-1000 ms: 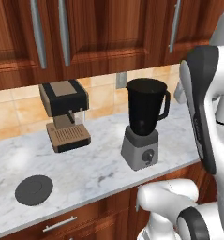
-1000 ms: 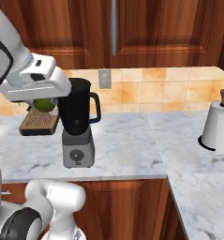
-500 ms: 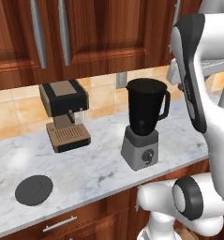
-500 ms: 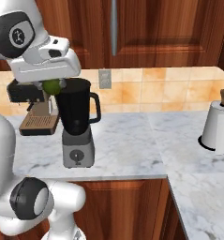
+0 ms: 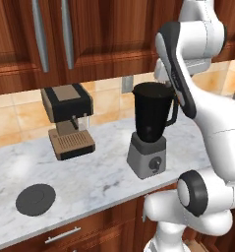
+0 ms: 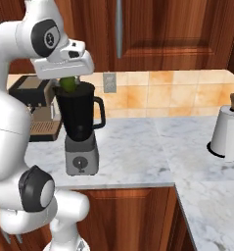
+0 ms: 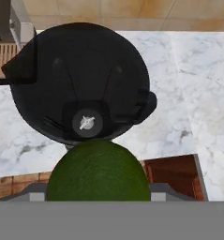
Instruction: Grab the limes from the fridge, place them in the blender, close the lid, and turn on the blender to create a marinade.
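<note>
My gripper point(image 6: 68, 82) hangs just above the edge of the open top of the black blender point(image 6: 79, 117), shut on a dark-green lime point(image 6: 68, 85). In the hand view the lime point(image 7: 98, 172) sits between the fingers at the bottom, and the blender jar point(image 7: 80, 79) lies just ahead with its blade hub showing. The blender point(image 5: 152, 123) stands on the marble counter, partly behind my arm. On the counter at front left lies the lid point(image 5: 36, 199), a flat dark-grey disc. The fridge is out of view.
A brown-and-black coffee machine point(image 5: 67, 120) stands left of the blender against the tiled wall. A white paper-towel roll point(image 6: 228, 135) stands far right on the counter point(image 6: 138, 147). Wooden wall cabinets point(image 5: 89, 34) hang close above my arm.
My hand has carried the lime from beside the blender to right above the edge of the blender jar's mouth. The blender and lid have not moved.
</note>
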